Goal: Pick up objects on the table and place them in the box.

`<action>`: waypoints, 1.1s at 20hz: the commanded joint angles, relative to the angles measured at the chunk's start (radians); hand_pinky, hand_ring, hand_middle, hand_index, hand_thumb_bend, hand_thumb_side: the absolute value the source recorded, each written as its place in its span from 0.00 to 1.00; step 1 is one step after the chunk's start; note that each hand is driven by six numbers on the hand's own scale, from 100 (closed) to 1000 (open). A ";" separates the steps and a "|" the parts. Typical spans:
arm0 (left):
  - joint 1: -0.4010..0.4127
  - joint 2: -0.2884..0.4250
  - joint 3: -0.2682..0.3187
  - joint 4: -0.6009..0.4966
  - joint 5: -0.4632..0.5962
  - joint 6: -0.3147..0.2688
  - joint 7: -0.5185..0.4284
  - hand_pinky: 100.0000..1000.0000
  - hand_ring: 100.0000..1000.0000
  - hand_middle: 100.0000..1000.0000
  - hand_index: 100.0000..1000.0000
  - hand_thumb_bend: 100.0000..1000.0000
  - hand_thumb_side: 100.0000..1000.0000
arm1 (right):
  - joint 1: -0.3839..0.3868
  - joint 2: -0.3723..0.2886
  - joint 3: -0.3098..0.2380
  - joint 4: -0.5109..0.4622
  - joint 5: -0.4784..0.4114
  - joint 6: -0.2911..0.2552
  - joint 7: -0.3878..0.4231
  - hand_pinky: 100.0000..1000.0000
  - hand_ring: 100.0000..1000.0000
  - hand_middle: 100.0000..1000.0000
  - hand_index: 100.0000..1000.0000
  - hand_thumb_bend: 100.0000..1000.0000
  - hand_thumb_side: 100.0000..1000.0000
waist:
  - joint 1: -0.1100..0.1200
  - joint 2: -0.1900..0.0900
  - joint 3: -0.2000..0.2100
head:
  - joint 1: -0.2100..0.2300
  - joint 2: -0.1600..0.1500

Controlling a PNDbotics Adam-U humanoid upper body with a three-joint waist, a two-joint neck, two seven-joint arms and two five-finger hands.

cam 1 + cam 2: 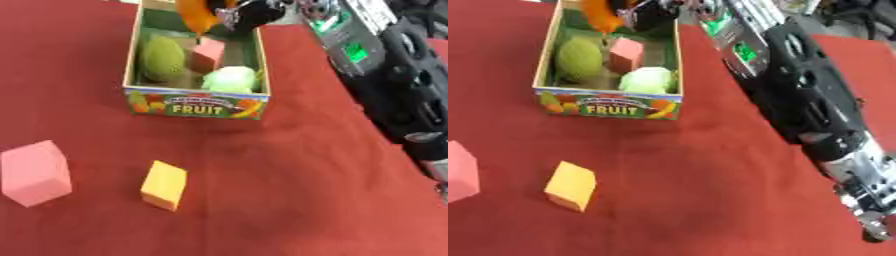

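Right hand reaches over far end of open cardboard fruit box, fingers curled round round orange toy hanging above box interior; release goes straight down. Yellow foam cube waits nearer on red worktop

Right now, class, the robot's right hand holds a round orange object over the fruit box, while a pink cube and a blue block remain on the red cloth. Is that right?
Not quite. The block beside the pink cube is orange-yellow, not blue, as the left eye view shows. The rest stands: the right hand holds the round orange object over the cardboard fruit box.
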 commanded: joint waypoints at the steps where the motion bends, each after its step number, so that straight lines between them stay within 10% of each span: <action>1: -0.009 0.024 0.000 -0.015 0.004 -0.001 -0.006 0.74 0.78 0.71 0.96 0.20 0.74 | -0.029 0.010 -0.005 0.075 0.018 -0.027 -0.015 0.78 0.72 0.60 0.72 0.00 0.00 | 0.005 -0.011 0.001 | -0.004 -0.006; 5: -0.010 0.023 0.001 -0.015 0.005 -0.002 -0.006 0.74 0.78 0.71 0.96 0.20 0.74 | -0.043 0.034 -0.012 0.178 0.019 -0.069 -0.030 0.82 0.82 0.75 0.87 0.00 0.02 | 0.007 -0.011 0.001 | -0.005 -0.007; 10: -0.009 0.022 0.000 -0.015 0.006 -0.001 -0.007 0.74 0.78 0.71 0.96 0.20 0.74 | -0.057 0.040 -0.029 0.236 0.065 -0.106 -0.073 0.88 0.90 0.79 0.92 0.05 0.61 | 0.009 -0.012 -0.002 | -0.004 -0.007; 22: -0.010 0.026 0.001 -0.015 0.006 -0.002 -0.007 0.74 0.78 0.71 0.96 0.20 0.74 | -0.043 0.004 -0.062 0.121 0.065 -0.078 -0.098 0.90 0.90 0.80 0.94 0.06 0.50 | 0.015 -0.015 -0.012 | 0.004 -0.008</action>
